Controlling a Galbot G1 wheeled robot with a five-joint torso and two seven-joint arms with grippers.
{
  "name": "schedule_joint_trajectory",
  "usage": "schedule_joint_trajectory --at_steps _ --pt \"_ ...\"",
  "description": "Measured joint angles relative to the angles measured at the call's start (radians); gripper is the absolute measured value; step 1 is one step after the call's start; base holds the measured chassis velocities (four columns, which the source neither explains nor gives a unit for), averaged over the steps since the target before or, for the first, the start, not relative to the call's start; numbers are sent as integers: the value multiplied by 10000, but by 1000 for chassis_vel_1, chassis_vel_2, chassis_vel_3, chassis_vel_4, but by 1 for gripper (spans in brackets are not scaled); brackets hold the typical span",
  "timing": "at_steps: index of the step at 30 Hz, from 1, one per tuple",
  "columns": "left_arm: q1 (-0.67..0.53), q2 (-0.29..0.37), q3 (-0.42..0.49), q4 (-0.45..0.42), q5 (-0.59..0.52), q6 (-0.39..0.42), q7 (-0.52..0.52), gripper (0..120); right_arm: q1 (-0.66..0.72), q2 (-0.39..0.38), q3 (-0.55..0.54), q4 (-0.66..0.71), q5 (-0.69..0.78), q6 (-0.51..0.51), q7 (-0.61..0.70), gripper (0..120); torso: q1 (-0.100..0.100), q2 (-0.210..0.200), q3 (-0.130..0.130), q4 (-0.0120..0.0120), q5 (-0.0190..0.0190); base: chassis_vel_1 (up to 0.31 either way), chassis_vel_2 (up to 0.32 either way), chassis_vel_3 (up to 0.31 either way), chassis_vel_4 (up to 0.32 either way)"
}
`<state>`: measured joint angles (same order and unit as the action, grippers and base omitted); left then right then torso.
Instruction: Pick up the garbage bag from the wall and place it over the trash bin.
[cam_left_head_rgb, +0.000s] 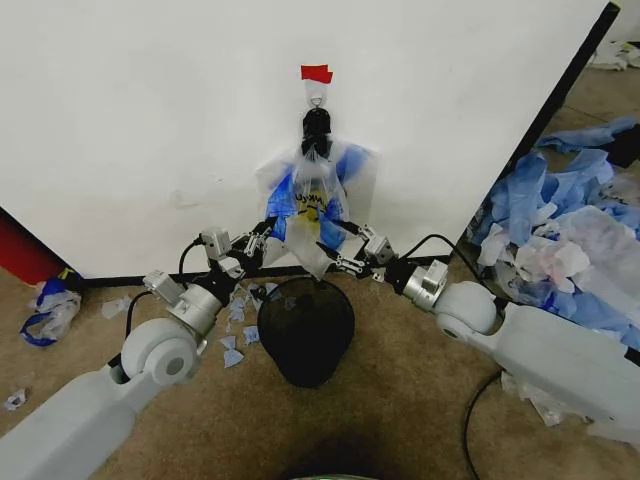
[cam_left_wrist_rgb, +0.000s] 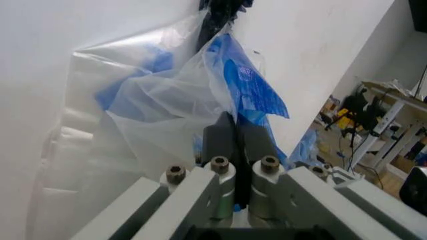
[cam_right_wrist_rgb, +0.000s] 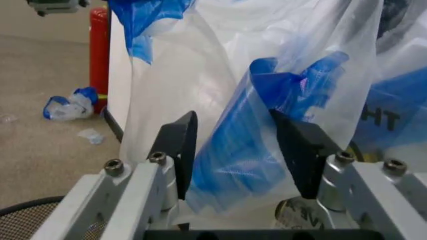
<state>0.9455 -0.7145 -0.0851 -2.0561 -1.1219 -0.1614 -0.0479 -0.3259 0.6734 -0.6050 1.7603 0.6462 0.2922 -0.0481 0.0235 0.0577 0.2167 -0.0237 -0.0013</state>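
While the garbage bag (cam_left_head_rgb: 316, 200) is hanging from the black clip (cam_left_head_rgb: 316, 124) on the wall (cam_left_head_rgb: 150, 120), both grippers are reaching in at its lower corners

The bag is dangling just above the trash bin (cam_left_head_rgb: 305, 330), which is sitting on the carpet against the wall's base. The left gripper (cam_left_wrist_rgb: 236, 131) is pressing its jaws together on a fold of the bag. The right gripper (cam_right_wrist_rgb: 235, 145) is holding its jaws spread around the bag's blue-printed plastic, above the bin's rim

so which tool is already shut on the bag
The left tool: its fingers are pressed together on the garbage bag. The right tool is open, its fingers spread either side of a fold.
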Motion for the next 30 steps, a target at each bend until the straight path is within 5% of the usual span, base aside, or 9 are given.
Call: schedule_joint_trajectory --at_steps 20,30 --pt "41 -140 23 75 89 -105 108 0 350 -334 -496 336 -60 -147 -12 34 0 0 0 0 1 0 0 0 0" --pt "25 -327 131 215 198 -217 209 0 1159 -468 -1152 278 -224 -194 0 14 0 0 0 1 -1 0 0 0 0"
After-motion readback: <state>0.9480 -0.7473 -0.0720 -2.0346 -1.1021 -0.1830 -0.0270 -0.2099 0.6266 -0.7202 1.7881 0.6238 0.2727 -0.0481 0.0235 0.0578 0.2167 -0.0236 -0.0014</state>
